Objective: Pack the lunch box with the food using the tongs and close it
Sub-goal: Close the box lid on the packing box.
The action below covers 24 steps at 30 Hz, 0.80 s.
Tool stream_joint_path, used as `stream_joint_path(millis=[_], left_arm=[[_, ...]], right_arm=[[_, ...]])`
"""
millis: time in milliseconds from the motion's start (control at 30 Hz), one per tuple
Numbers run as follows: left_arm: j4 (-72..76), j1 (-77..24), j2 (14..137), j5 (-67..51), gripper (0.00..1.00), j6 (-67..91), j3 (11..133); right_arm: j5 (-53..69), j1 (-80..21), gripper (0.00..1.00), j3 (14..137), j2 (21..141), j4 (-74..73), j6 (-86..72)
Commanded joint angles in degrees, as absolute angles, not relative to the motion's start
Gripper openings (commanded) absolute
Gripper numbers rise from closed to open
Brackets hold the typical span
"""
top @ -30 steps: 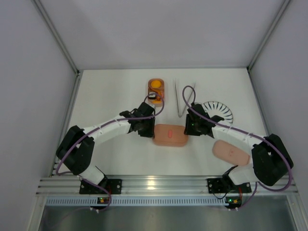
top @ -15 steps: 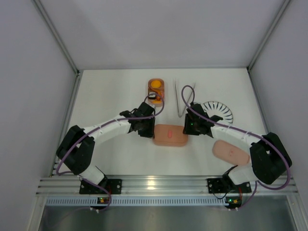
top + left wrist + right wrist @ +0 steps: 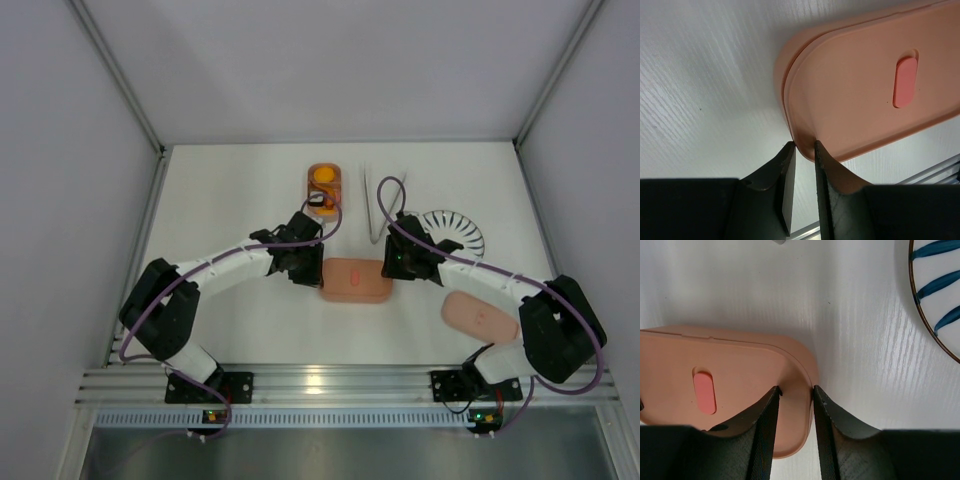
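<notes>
The salmon-pink lunch box [image 3: 355,281] lies in the middle of the table with its lid on; a darker pink oval tab [image 3: 905,81] marks the lid. My left gripper [image 3: 306,268] is at its left end, jaws a narrow gap apart, and its fingertips [image 3: 788,150] rest on the lid's rim [image 3: 802,146]. At the right end my right gripper [image 3: 795,390] is also slightly open, its tips on the lid top and edge. Neither clamps anything. A second tray [image 3: 325,187] behind holds food: an orange piece and a sushi roll. The tongs [image 3: 377,205] lie beside it.
A white plate with dark radial stripes [image 3: 456,231] sits right of the tongs, close behind my right arm. A loose pink lid [image 3: 481,317] lies at the front right. Grey walls enclose the table on three sides, and an aluminium rail runs along the near edge.
</notes>
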State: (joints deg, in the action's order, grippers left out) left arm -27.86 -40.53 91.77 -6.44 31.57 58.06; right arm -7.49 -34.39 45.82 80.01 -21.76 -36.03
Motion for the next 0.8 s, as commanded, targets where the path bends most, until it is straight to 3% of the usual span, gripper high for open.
stream_joint_path(millis=[0, 233, 500, 767], left_arm=[[-27.25, -41.13, 96.07, -5.89, 0.26, 31.2, 54.84], [-28.04, -41.13, 95.1, -5.28, 0.31, 31.2, 55.02], [-29.35, -41.13, 93.87, -3.69, 0.47, 30.85, 55.11], [-30.15, -41.13, 92.64, -2.64, 0.49, 30.76, 55.72]], right_arm=[[-8.44, -35.33, 0.33, 43.59, 82.53, -23.47, -35.16], [-8.79, -35.25, 0.34, 44.38, 81.56, -24.43, -35.07], [-9.05, -35.33, 0.34, 45.09, 81.21, -25.22, -34.98], [-10.02, -35.25, 0.34, 46.05, 79.98, -26.8, -34.72]])
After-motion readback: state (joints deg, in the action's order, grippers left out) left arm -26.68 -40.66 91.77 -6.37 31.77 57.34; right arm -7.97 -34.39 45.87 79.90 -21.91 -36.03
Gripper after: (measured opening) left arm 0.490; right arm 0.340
